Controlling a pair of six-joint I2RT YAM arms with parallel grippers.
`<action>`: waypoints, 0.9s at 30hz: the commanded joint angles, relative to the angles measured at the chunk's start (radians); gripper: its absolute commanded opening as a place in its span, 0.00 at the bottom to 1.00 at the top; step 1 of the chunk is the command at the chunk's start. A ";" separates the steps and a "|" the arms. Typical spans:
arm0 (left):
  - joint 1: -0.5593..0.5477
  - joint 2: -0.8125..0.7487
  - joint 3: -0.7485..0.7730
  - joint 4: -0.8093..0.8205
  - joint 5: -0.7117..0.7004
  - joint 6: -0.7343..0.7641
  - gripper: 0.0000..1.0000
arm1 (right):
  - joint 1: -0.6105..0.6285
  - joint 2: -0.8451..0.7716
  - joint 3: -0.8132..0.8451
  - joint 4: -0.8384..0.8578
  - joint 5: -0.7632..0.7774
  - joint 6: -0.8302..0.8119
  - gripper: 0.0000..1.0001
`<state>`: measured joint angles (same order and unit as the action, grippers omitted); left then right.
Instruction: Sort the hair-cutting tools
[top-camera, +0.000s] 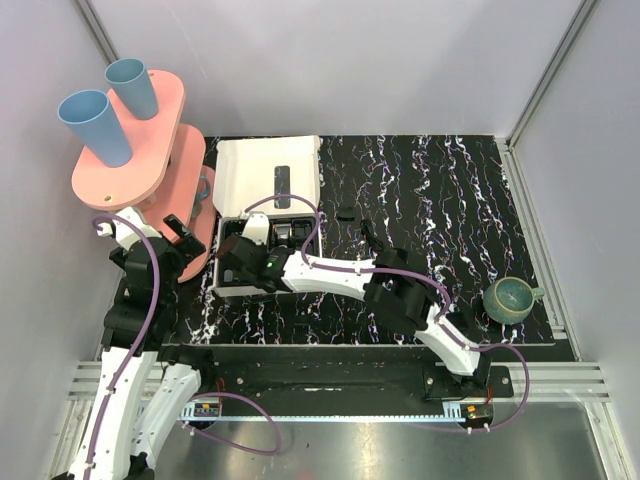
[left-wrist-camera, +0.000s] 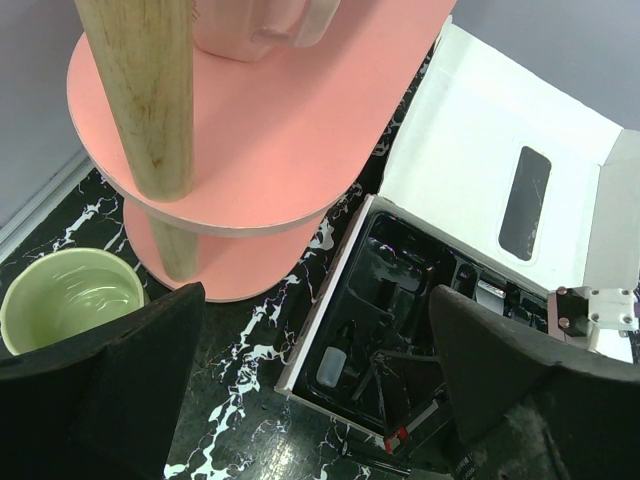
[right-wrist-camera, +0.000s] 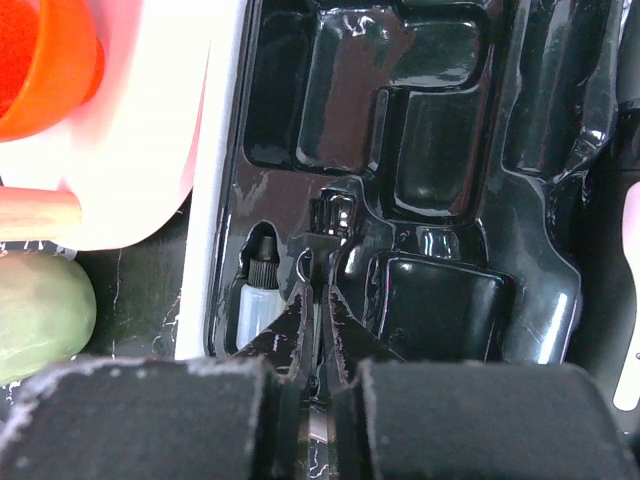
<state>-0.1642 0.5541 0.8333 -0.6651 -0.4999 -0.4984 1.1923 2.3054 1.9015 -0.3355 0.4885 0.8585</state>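
The white box's black moulded tray (top-camera: 228, 287) sits left of centre, its lid (top-camera: 262, 165) folded back. My right gripper (top-camera: 243, 262) reaches into the tray. In the right wrist view it (right-wrist-camera: 318, 300) is shut on the thin handle of a small black brush (right-wrist-camera: 331, 215), which lies in a narrow slot beside a small clear bottle (right-wrist-camera: 257, 305). Two small black pieces lie on the table right of the box. A grey-headed piece (left-wrist-camera: 487, 292) sits in the tray's far end. My left gripper (left-wrist-camera: 315, 335) hangs open and empty left of the box.
A pink three-tier stand (top-camera: 140, 140) with two blue cups (top-camera: 95, 125) stands at the left, close to the left arm. A pale green bowl (left-wrist-camera: 65, 297) sits beside it. A dark teal bowl (top-camera: 508, 298) is at the right edge of the black marbled mat (top-camera: 440, 190).
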 joint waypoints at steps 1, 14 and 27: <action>0.005 0.003 0.026 0.010 -0.028 -0.002 0.99 | 0.010 0.028 0.048 -0.040 0.039 0.014 0.00; 0.005 0.004 0.026 0.010 -0.028 -0.002 0.99 | 0.010 0.063 0.105 -0.080 0.036 -0.003 0.23; 0.005 0.004 0.024 0.010 -0.031 -0.002 0.99 | 0.012 0.016 0.100 -0.079 0.055 -0.030 0.29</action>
<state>-0.1642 0.5541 0.8333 -0.6651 -0.5026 -0.4984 1.1992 2.3547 1.9762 -0.3988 0.4870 0.8585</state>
